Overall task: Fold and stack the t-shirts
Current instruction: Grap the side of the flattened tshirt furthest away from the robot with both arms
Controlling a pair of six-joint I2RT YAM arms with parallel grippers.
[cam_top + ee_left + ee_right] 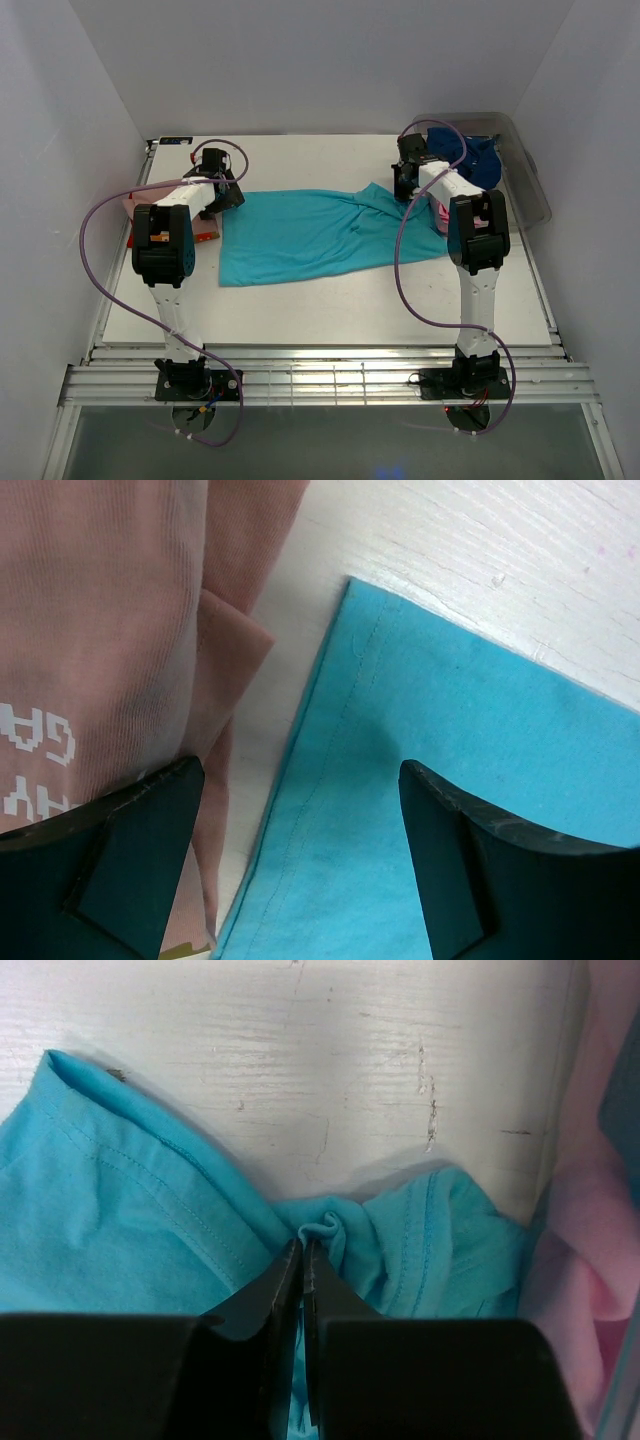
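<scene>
Right fingers: pinched on turquoise t-shirt fold, far right, for lifting.
Left fingers: spread above left hem, not yet grasped.

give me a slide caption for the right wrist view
Right pincer shut on a bunched fold of the plain turquoise cloth t-shirt on the white table.
</scene>
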